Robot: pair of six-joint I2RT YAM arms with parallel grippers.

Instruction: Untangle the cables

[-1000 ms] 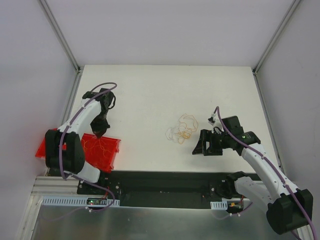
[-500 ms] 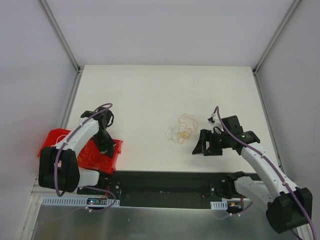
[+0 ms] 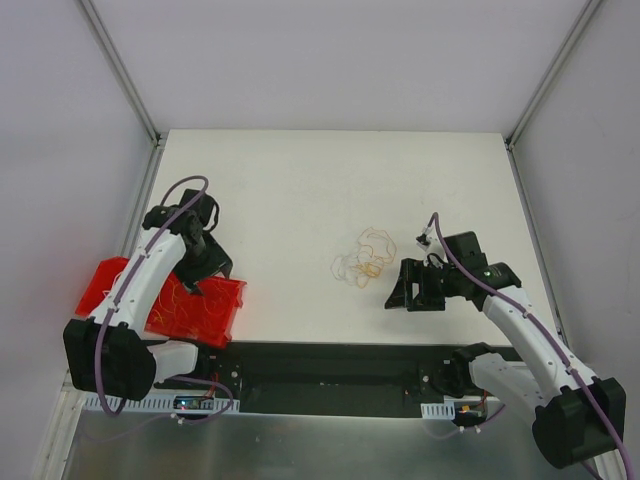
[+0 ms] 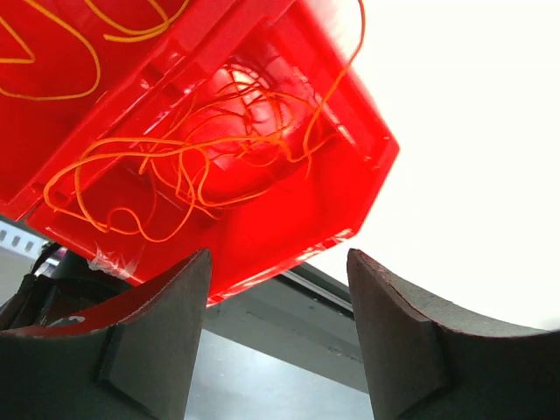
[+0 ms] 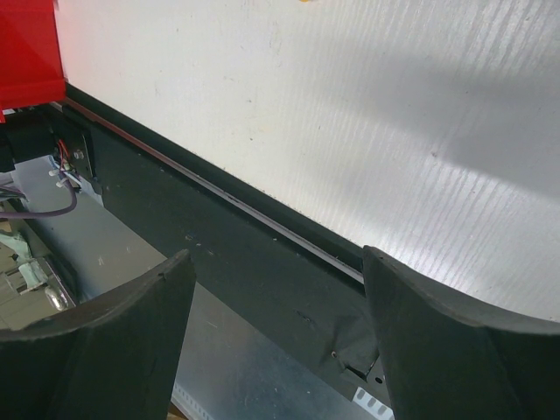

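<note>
A loose tangle of thin orange-yellow and whitish cables [image 3: 363, 257] lies on the white table, right of centre. More orange strands [image 4: 175, 149] lie curled inside a red bin [image 3: 225, 300] at the table's front left corner. My left gripper [image 3: 207, 280] hangs over the bin's far right edge. In the left wrist view it [image 4: 278, 258] is open with nothing between the fingers. My right gripper [image 3: 396, 283] stands just right of the tangle, apart from it, pointing left. It [image 5: 278, 262] is open and empty.
The black rail [image 5: 262, 254] along the table's near edge runs below both grippers, with a metal shelf [image 3: 300, 440] beyond it. A corner of the red bin [image 5: 26, 52] shows far left in the right wrist view. White walls enclose the table [image 3: 330, 180].
My left gripper went from shut to open above the red bin, and the left arm's elbow swung out to the left. The right arm and the tangle stayed put.
</note>
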